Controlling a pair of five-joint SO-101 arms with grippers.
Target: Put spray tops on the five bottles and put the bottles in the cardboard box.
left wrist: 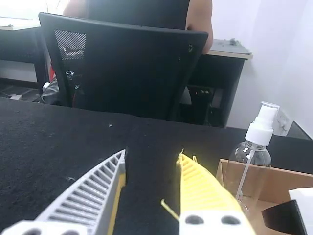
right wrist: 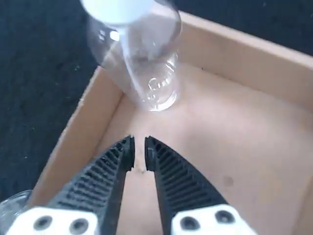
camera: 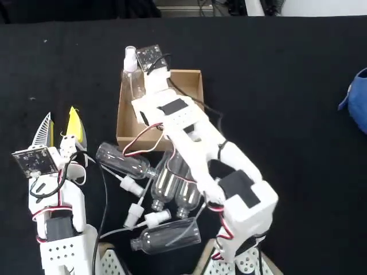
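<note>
An open cardboard box point(camera: 192, 80) lies at mid-table. One clear bottle point(camera: 133, 77) with a white spray top stands upright in its far left corner. My right gripper point(right wrist: 138, 149) hangs over the box floor point(right wrist: 234, 147), a little short of that bottle point(right wrist: 151, 73). Its black fingers are nearly together and hold nothing. Several uncapped clear bottles point(camera: 123, 159) lie in front of the box, with loose white spray tops point(camera: 135, 215) among them. My left gripper point(camera: 60, 117) is open at the left, clear of everything. Its wrist view shows the capped bottle point(left wrist: 254, 161) and the box point(left wrist: 279, 178).
The right arm point(camera: 189, 137) stretches over the lying bottles and the box's near wall. A blue object point(camera: 358, 106) sits at the table's right edge. A black office chair point(left wrist: 122, 63) stands beyond the table's far edge.
</note>
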